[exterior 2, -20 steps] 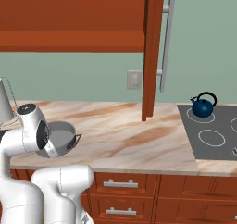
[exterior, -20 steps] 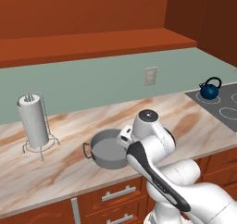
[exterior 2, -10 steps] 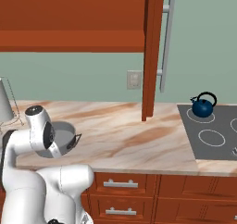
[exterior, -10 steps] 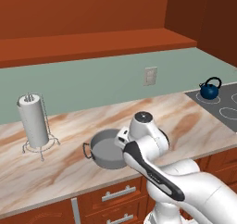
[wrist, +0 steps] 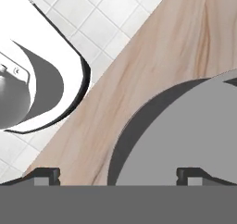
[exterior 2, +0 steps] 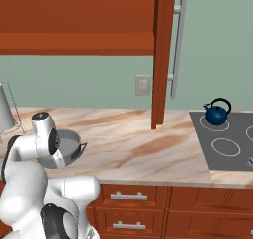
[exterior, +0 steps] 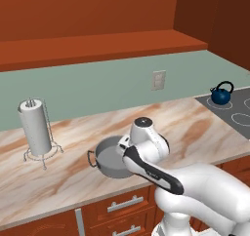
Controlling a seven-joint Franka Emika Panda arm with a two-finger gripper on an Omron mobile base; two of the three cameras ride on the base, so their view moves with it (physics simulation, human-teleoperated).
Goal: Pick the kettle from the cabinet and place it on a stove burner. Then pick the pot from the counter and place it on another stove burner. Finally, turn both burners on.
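Note:
The wide grey pot [exterior: 108,157] sits on the marble counter [exterior: 195,127], partly behind my wrist; it also shows as the pot [exterior 2: 69,143] at the left of the right base view. In the hand view my gripper [wrist: 118,176] is open, looking down on the pot's rim [wrist: 121,140], with one fingertip [wrist: 46,174] outside the wall and the other over its inside. The dark-blue kettle [exterior: 221,94] stands on a back burner of the cooktop [exterior 2: 237,134]; the kettle [exterior 2: 216,113] is upright. The cabinet shelf [exterior: 97,47] runs above the counter.
A white paper-towel roll [exterior: 35,131] on a wire stand is left of the pot. A wall outlet [exterior: 158,80] sits on the green backsplash. A free burner ring [exterior 2: 226,145] lies in front of the kettle. A cabinet side panel [exterior 2: 160,60] hangs down between pot and cooktop.
My wrist has shifted left and closer over the pot. The jaws stayed open. The pot and kettle have not moved.

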